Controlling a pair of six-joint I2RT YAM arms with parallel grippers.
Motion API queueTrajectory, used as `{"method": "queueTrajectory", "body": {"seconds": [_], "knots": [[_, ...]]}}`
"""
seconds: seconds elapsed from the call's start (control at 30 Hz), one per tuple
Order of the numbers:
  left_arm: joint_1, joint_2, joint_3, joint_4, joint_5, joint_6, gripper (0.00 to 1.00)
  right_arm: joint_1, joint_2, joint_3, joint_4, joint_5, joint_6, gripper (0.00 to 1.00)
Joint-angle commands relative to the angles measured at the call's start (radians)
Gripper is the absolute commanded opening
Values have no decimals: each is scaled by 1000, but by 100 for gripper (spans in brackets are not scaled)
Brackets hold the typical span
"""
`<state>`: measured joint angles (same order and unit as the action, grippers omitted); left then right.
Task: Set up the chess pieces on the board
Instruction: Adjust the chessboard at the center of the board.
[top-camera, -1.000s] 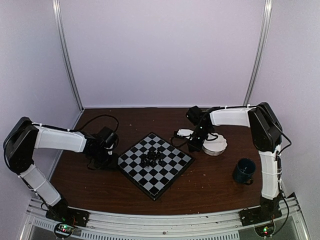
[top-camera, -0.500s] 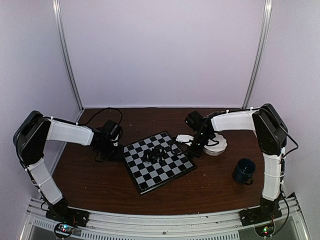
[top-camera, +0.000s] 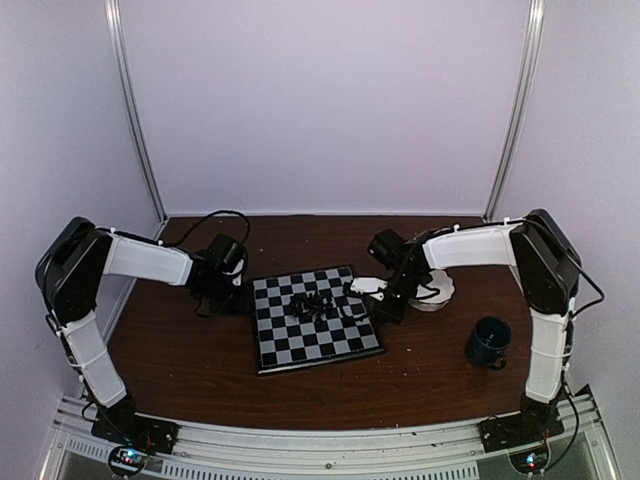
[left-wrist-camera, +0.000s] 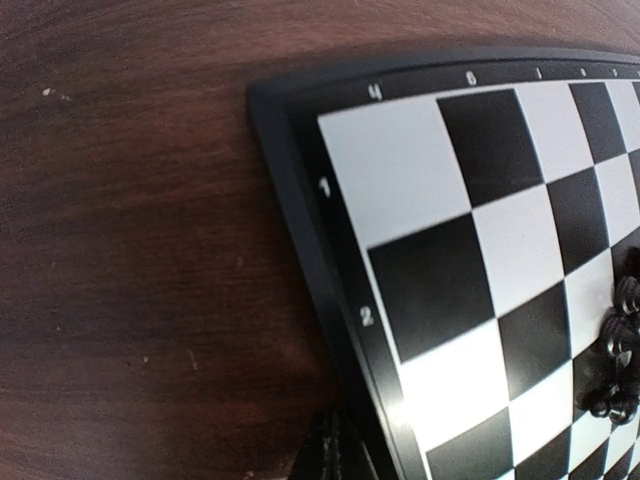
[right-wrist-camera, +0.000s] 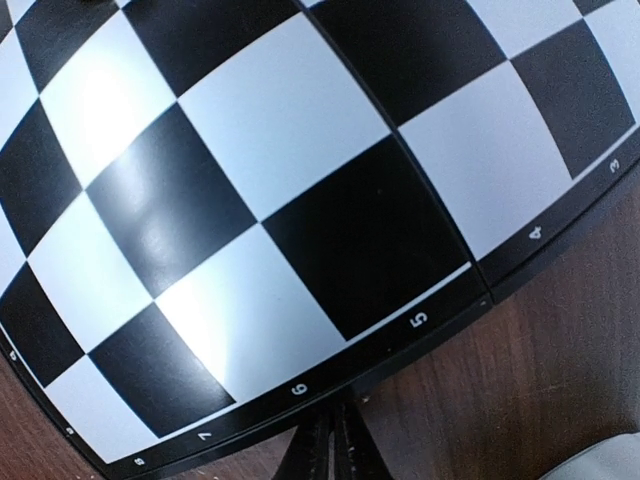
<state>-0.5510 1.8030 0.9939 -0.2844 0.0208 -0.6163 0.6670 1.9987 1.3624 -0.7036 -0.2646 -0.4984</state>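
Board: the board (top-camera: 300, 345) is laid flat at the middle of the table (top-camera: 190, 370). It is turned slightly, so its near edge runs almost parallel to the near edge of the table.
Board rim: a thin dark rim with small white numbers is seen in both wrist views. No part of the rim hangs over the table edge.
Chess pieces: the chess pieces (top-camera: 316, 306) are gathered in one dark cluster around the middle of the board, a little toward its far half. Whether each one stands or lies cannot be told. The outer rows of squares are left bare.
Left gripper: the left gripper (left-wrist-camera: 333, 455) is pressed together with nothing between its fingers. Its tips are placed against the outer side of the left rim.
Right gripper: the right gripper (right-wrist-camera: 330, 450) is also pressed together and holds nothing. Its tips are placed at the right rim, beside the printed 6.
Bowl: a white scalloped bowl (top-camera: 437, 290) is found just behind the right gripper, apart from the board.
Mug: a dark blue mug (top-camera: 488, 342) stands near the right arm, well apart from the board.
Open room: bare wood is seen in front of the board, behind it up to the back wall, and at the near left corner.
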Motion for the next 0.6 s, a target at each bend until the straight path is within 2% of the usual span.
{"method": "queueTrajectory", "body": {"seconds": [0.0, 0.57], "knots": [[-16, 49, -21, -16, 89, 12, 0, 50, 5, -57, -109, -98, 5, 5], [-234, -43, -78, -77, 44, -88, 0, 58, -69, -138, -156, -69, -23, 5]]}}
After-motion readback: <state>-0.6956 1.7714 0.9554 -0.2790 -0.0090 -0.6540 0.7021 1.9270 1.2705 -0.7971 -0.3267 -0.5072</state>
